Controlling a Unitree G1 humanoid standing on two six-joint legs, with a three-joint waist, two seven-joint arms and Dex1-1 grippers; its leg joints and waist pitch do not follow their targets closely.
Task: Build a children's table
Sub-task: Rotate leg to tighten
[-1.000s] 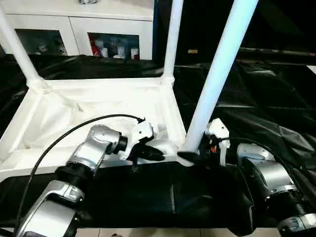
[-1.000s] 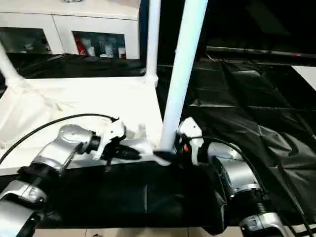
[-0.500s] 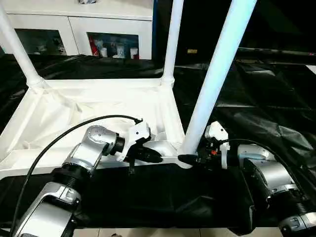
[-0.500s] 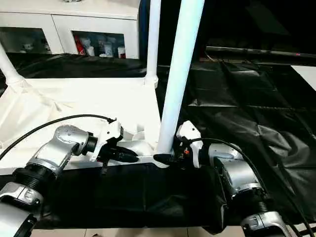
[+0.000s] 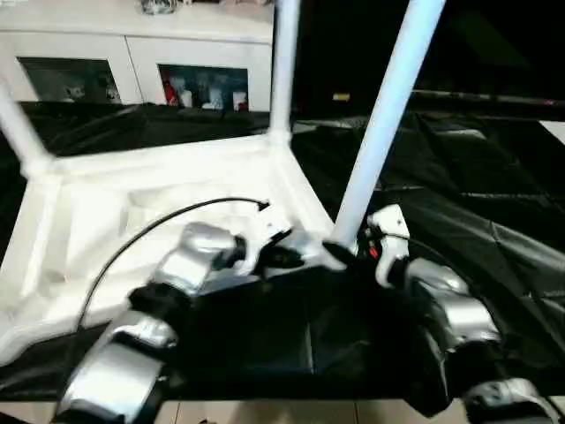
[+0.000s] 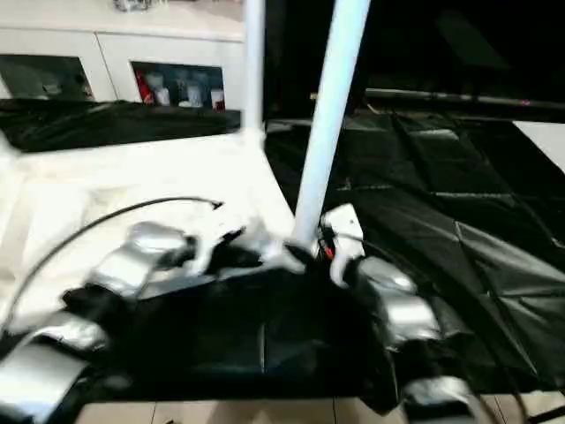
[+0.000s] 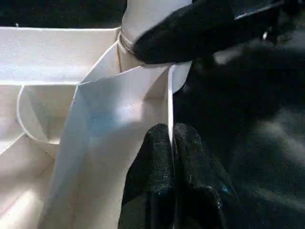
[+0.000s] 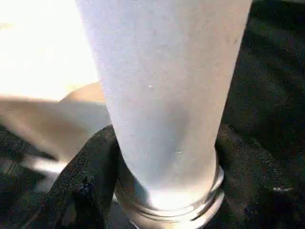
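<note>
Tabletop (image 5: 132, 208) lies underside-up on my black desk (image 5: 494, 177). My left hand (image 7: 172, 143) pinches its thin rim wall; my right hand (image 8: 162, 191) clamps the leg (image 5: 380, 132) base at four o'clock. Light, stiff, slippery plastic, I judge; grip low by the socket.

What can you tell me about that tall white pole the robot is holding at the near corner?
It is a leg of the upturned white tabletop: a smooth, plastic-looking tube, leaning slightly, with a ringed base in the near corner socket. The right hand grips it just above that ring, while the left hand pinches the rim beside it.
</note>
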